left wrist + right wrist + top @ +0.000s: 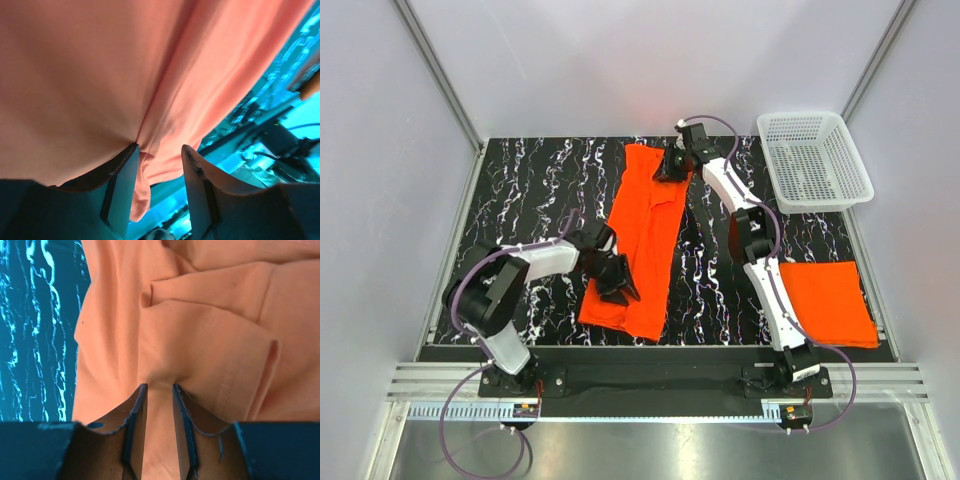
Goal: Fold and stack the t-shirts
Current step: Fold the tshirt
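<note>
T-shirt [645,235] | long axis near-to-far | far end angled right

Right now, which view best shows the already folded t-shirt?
Top external: the folded t-shirt lies flat near the right edge of the table. Both wrist views show cloth of the stretched t-shirt.

Bright, even light from overhead in the top view. Both wrist views go teal, the t-shirt [210,340] washed salmon. Left wrist: soft blur beyond the jaws. Right wrist: jaws shadowed, cloth ahead crisp.
</note>
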Controlling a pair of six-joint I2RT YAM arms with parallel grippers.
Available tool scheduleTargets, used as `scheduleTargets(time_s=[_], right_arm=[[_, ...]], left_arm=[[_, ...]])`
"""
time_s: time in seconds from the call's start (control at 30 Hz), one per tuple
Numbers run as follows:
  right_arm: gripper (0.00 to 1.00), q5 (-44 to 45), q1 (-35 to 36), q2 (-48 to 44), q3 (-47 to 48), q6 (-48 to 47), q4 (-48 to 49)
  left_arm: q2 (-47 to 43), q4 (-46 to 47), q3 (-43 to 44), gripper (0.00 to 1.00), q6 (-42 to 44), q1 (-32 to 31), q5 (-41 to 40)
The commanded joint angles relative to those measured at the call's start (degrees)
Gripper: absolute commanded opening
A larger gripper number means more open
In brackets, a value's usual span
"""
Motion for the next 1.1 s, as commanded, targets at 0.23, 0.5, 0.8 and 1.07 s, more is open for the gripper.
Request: scheduleTargets(time_s=[0.23,0.5,0.8,1.07], right_arm=[[0.34,-5.2,-0.9,7.3,7.2,8.6,9.9],[0.38,-9.1,-1.1,0.2,3.7,11.0,9.2],[0.51,-8.3,-1.1,-17.8,-6.1,6.5,-7.5],[0.72,-10.3,-0.6,-43.2,-41.9,2.2,-10.9]], left_arm=[[7.3,7.5,8.2,0.47,-7.6,-2.3,0.0],[1.0,6.5,7.9,0.53,-8.7,-3.4,1.2],[-16.6,-8.3,3.7,0.54,-1.5,-2.7,-6.0],[-20.1,-14.5,-2.4,0.56,9.8,6.2,-3.1]])
